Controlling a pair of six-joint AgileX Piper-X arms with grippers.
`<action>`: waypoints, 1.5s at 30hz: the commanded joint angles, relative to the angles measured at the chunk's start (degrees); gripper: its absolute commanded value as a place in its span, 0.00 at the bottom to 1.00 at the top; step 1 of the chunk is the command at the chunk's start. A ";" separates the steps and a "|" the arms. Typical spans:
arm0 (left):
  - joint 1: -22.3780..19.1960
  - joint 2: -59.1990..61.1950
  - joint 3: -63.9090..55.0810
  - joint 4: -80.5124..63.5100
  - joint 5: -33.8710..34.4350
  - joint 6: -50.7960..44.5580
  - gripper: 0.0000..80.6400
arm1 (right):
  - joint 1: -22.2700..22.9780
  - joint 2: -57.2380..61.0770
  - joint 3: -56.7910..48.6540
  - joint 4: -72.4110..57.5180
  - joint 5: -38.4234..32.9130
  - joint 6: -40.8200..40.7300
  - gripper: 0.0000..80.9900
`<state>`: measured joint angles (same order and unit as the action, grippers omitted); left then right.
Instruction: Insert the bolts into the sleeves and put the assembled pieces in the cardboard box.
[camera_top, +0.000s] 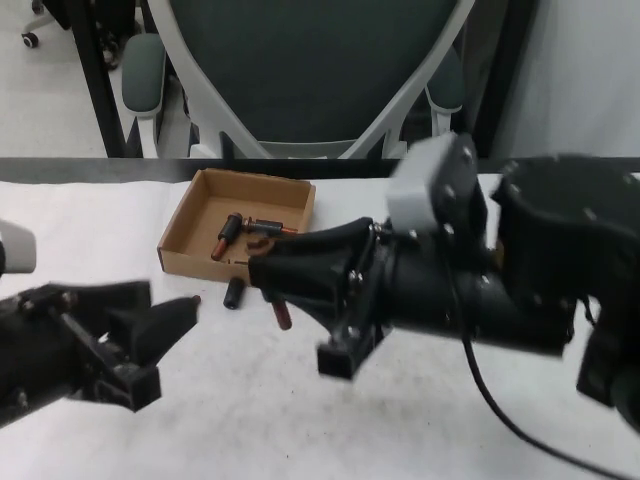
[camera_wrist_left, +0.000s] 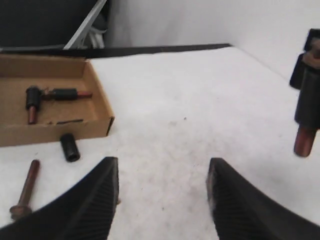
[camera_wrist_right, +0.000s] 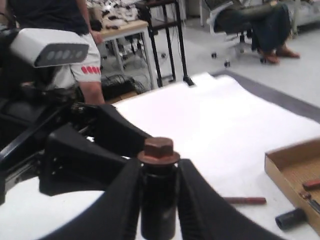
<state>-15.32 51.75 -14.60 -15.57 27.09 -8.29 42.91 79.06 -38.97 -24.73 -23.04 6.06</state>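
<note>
Cardboard box (camera_top: 200, 215) at the far side of the bench (camera_top: 250, 420), assembled pieces (camera_wrist_left: 60, 94) inside; loose sleeve (camera_wrist_left: 69, 147) and loose bolt (camera_wrist_left: 26, 187) just before it; left gripper (camera_wrist_left: 162, 195) nearer; right gripper (camera_wrist_right: 159, 200), gripping a sleeved bolt (camera_wrist_right: 159, 215), to their right.

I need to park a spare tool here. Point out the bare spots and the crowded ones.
Bare: the white cloth to the right of the brown cardboard box and in front of the right gripper, shut on a sleeved copper bolt. Crowded: before the box, where a loose black sleeve and loose copper bolt lie beside the open left gripper.
</note>
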 joint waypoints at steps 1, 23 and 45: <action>2.26 0.02 -1.82 9.19 -2.72 1.46 0.63 | -1.27 -0.10 -6.89 14.98 4.67 -0.89 0.00; 2.09 5.14 -10.47 28.60 -10.26 6.17 0.63 | -9.23 23.52 -44.07 51.58 3.12 -1.26 0.00; 2.09 18.18 -21.32 33.42 -9.79 5.65 0.63 | -11.10 52.36 -75.02 63.47 1.15 -3.54 0.00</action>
<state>-13.35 69.21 -35.03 17.60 17.26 -2.55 32.99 128.17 -109.85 38.73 -20.94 2.94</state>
